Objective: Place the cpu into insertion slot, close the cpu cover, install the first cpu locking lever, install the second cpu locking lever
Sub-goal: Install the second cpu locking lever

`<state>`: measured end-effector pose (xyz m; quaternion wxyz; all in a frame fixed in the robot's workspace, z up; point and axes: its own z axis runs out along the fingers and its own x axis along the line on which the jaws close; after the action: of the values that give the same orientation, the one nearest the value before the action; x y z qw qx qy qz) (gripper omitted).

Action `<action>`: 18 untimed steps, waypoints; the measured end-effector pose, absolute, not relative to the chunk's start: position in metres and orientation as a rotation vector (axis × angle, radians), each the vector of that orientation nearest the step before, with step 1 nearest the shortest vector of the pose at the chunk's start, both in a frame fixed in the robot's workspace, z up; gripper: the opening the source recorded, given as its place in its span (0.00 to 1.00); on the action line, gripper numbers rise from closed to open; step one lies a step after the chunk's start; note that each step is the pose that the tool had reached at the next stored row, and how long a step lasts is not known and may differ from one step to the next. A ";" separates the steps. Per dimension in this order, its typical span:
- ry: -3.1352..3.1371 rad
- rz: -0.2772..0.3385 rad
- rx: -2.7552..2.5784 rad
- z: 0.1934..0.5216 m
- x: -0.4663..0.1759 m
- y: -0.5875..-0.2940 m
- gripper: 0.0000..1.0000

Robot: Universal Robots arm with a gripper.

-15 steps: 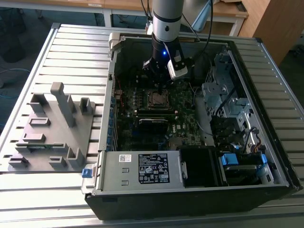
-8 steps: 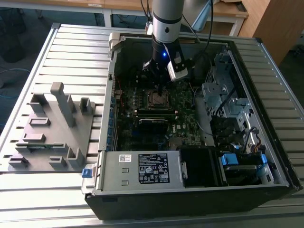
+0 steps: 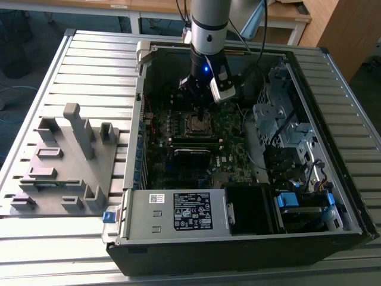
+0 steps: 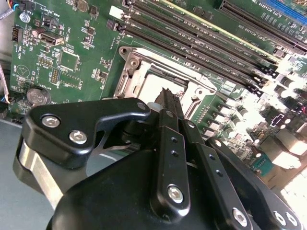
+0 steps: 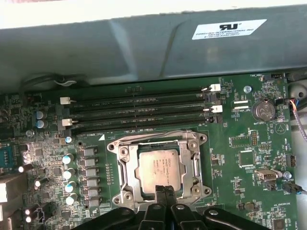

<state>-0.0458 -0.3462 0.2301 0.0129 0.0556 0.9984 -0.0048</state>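
Note:
The cpu [image 5: 160, 167], a square chip with a silver-grey top, lies flat inside the insertion slot [image 5: 122, 165] on the green motherboard. The cpu cover [image 5: 194, 163], a silvery frame, appears to lie down around the chip. My gripper [image 5: 165, 192] hangs just above the slot's edge, its two black fingers pressed together with nothing between them. In the second wrist view the gripper [image 4: 169, 96] points at the bright chip [image 4: 153, 86] inside the insertion slot [image 4: 132, 72]. In the exterior view the gripper [image 3: 199, 110] stands over the slot [image 3: 197, 123]. I cannot make out the locking levers.
Long black memory slots [image 5: 139, 108] run beside the socket, and capacitors [image 5: 69, 160] stand on another side. The open computer case [image 3: 333, 179] encloses the board, with a power supply [image 3: 178, 211] and a drive cage [image 3: 286, 119]. A grey fixture [image 3: 65, 161] sits at the exterior view's left.

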 end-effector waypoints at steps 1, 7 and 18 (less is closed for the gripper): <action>3.111 -0.015 0.173 0.230 -0.046 -0.346 0.10; 3.111 -0.015 0.173 0.230 -0.046 -0.348 0.10; 3.111 -0.015 0.173 0.230 -0.046 -0.350 0.10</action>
<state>-0.0458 -0.3503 0.2301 0.0129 0.0556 0.9984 -0.0048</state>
